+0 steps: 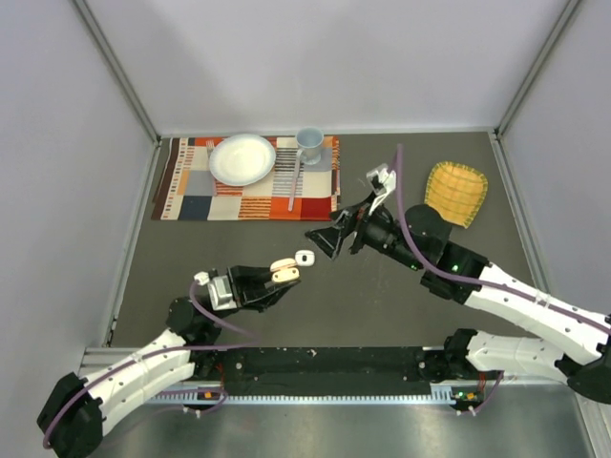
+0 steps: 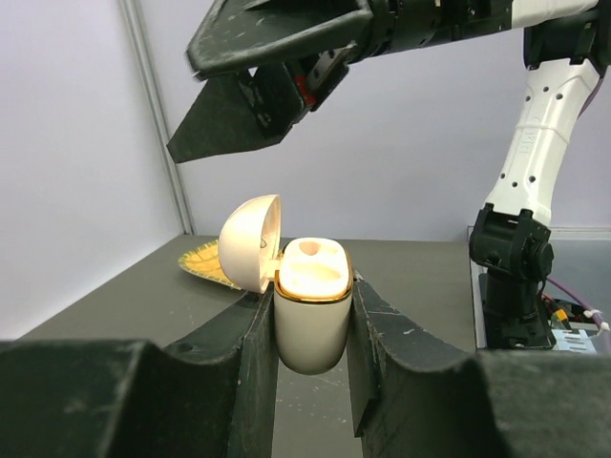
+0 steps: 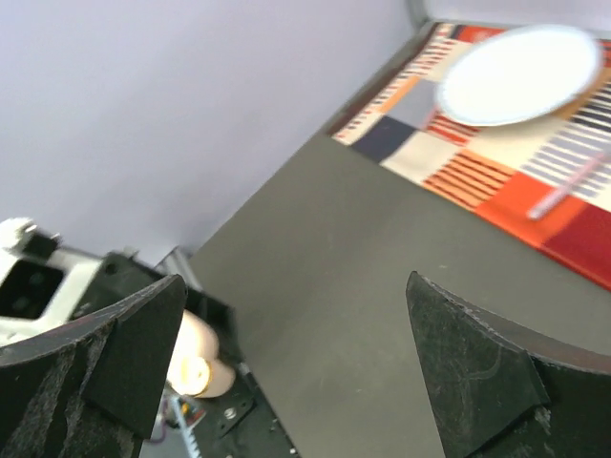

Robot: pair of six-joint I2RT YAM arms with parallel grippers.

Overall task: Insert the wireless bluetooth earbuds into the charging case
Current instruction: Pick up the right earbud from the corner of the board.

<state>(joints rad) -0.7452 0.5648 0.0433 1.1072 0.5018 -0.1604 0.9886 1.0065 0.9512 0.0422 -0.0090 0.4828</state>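
Gripping the charging case (image 2: 310,320) by its two sides, the left gripper (image 1: 286,274) is closed on it and holds it above the dark table (image 1: 382,296), not far from the arm bases. The case stands upright between the fingers (image 2: 250,372), with its lid (image 2: 250,243) swung open on the hinge. A gold rim rings the cream interior, and one round well is visible. Whether the wireless bluetooth earbuds sit inside cannot be determined. In the top view a small white piece (image 1: 305,257) shows just beyond the fingertips; it may be the lid or a separate item.

The right gripper (image 1: 323,243) has its jaws spread wide with nothing between them. It hangs near the case, above it and not touching.

At the far left a patchwork placemat (image 1: 196,196) carries a white plate (image 1: 242,158), a pale blue cup (image 1: 308,143) and a spoon (image 1: 295,181). A yellow woven pad (image 1: 455,191) lies at the far right.
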